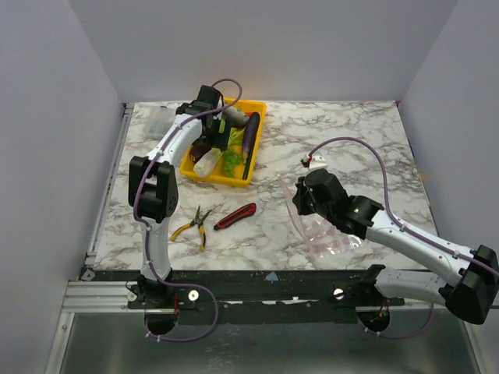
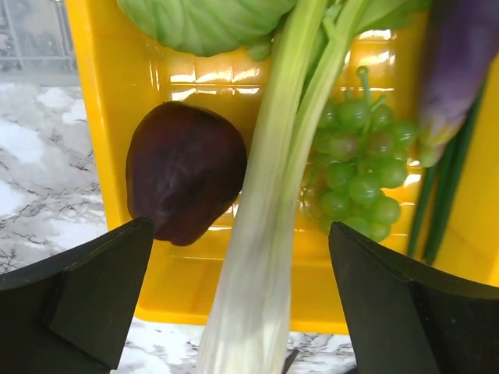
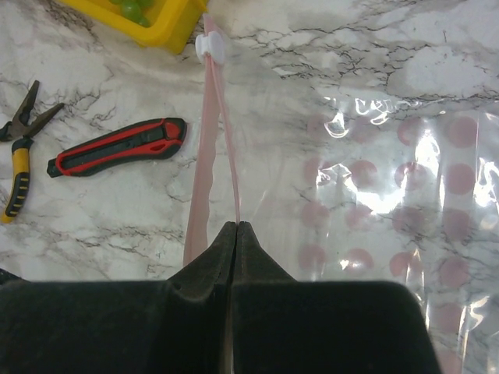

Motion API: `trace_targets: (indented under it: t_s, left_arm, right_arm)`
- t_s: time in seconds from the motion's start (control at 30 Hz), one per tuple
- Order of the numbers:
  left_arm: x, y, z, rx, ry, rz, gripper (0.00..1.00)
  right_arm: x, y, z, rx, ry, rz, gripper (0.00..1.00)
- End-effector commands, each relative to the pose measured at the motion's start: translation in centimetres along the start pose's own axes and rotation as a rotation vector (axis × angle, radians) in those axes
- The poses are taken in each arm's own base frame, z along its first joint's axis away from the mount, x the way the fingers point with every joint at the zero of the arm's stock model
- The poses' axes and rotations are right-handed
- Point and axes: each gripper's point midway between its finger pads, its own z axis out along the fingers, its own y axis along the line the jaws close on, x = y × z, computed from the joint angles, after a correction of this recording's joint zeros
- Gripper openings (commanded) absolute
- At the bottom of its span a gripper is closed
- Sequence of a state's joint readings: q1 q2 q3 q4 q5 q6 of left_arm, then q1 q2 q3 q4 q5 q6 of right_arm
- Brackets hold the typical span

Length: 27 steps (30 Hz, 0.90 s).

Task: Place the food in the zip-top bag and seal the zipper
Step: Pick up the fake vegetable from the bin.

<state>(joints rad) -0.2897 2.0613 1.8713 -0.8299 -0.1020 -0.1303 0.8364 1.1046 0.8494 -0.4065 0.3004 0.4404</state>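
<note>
Currently left gripper (image 2: 240, 257) jaws wide above the yellow tray (image 2: 109, 117), leek (image 2: 265, 202) lying between them. Right gripper (image 3: 235, 227) pinched tight on the zipper (image 3: 209, 156); bag (image 3: 390, 195) on the table (image 1: 351, 132), right of tray.

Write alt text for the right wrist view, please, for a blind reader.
The right gripper is shut on the pale pink zipper strip of a clear pink-dotted plastic bag on the marble table; a red-black utility knife and yellow-handled pliers lie beside it.
</note>
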Motion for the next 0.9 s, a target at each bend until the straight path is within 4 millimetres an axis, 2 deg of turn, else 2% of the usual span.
trace_targets:
  t_s: [0.0, 0.07, 0.2, 0.33, 0.37, 0.43, 0.47, 0.6, 0.7, 0.87]
  left_arm:
    - [3.4, 0.9, 2.1, -0.042, 0.180, 0.078, 0.92]
    - [3.9, 1.0, 2.4, -0.058, 0.196, 0.070, 0.85]
    - [3.3, 1.5, 1.8, -0.083, 0.144, 0.059, 0.57]
    - [2.8, 0.8, 1.0, -0.032, 0.129, 0.058, 0.42]
    - [2.8, 0.5, 0.9, -0.018, 0.134, 0.057, 0.35]
    - [3.0, 0.2, 0.9, 0.002, 0.144, 0.038, 0.09]
    - [3.1, 0.2, 0.7, 0.001, 0.144, 0.015, 0.00]
    - [2.6, -0.1, -0.9, 0.034, 0.065, -0.103, 0.00]
    - [0.8, -0.4, -3.4, 0.085, -0.061, -0.197, 0.00]
    - [-1.8, -1.4, -7.3, 0.173, -0.205, -0.234, 0.00]
  right_arm:
    - [-0.5, 0.4, -0.2, -0.016, -0.003, 0.003, 0.01]
    - [-0.7, 0.2, -0.5, -0.010, -0.011, 0.004, 0.01]
    - [-0.9, 0.1, -0.7, -0.010, -0.022, 0.009, 0.01]
    - [-0.9, 0.4, -0.6, -0.021, -0.017, 0.012, 0.01]
    - [-0.9, 0.4, -0.6, -0.019, -0.019, 0.013, 0.01]
    - [-0.9, 0.5, -0.5, -0.023, -0.019, 0.016, 0.01]
    - [-0.9, 0.5, -0.5, -0.025, -0.017, 0.018, 0.01]
    - [-0.9, 0.5, -0.8, -0.032, -0.024, 0.027, 0.01]
    - [-0.9, 0.3, -1.0, -0.026, -0.030, 0.030, 0.01]
    - [-0.9, 0.3, -0.8, -0.021, -0.029, 0.032, 0.01]
